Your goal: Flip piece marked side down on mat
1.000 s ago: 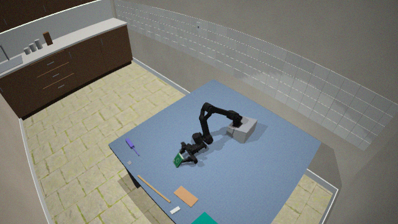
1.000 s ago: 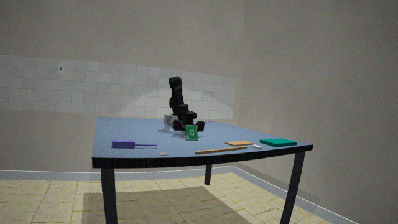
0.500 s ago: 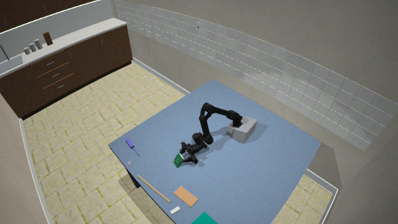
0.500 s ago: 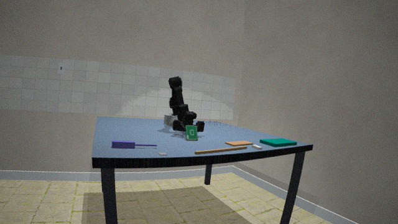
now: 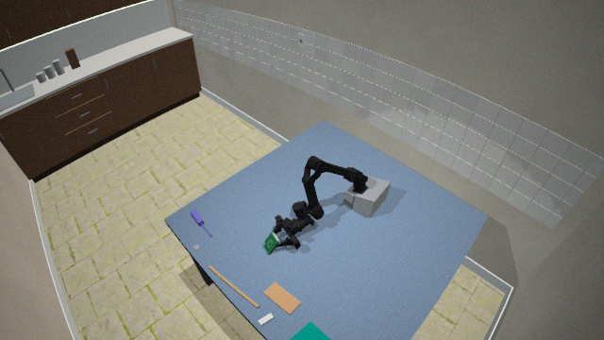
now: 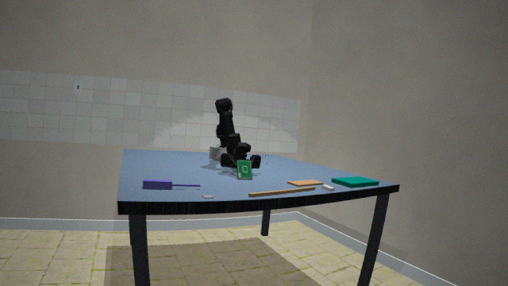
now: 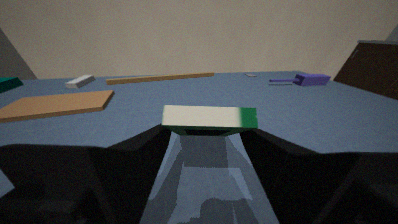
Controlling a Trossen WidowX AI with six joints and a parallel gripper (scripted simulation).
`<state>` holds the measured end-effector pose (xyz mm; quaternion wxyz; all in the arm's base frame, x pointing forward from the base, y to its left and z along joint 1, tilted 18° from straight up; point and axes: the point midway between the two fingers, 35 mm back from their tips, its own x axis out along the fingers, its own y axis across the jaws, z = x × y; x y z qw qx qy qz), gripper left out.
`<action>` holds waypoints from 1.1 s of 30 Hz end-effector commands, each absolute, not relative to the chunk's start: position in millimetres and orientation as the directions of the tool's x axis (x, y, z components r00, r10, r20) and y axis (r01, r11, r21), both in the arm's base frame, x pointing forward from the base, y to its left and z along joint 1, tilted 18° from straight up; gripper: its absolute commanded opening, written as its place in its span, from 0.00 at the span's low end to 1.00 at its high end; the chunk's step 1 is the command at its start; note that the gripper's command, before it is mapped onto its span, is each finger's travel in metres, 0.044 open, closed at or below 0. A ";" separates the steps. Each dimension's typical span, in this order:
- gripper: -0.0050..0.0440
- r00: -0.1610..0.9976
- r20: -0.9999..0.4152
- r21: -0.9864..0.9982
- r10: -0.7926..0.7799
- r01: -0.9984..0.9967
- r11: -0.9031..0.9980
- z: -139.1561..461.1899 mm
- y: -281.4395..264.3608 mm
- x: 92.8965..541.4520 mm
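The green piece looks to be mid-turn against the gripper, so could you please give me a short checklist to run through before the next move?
1. Grip: the gripper is open, with the green piece leaning against its fingertips. ok.
2. Turn stage: the piece stands nearly on edge, marked face showing toward the exterior camera; not yet flat, marked side not yet down. not ok.
3. Bottom edge on the mat: hidden by the fingers and the viewing angle. cannot tell.
4. Landing area: the purple tool, the wooden strip and the orange card lie apart from the piece. ok.
5. Distance from the base: the piece sits well out in front. Looks ok.
6. Arm clear of the piece: not ok.
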<state>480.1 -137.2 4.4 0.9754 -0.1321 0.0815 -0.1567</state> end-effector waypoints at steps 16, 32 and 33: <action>0.10 0.936 -0.125 -0.285 -0.330 0.285 0.915 -0.6 -138.3 478.9; 0.10 0.936 -0.122 -0.284 -0.331 0.286 0.915 -1.2 -138.3 478.6; 0.10 0.935 -0.124 -0.285 -0.331 0.286 0.915 -1.9 -138.3 477.9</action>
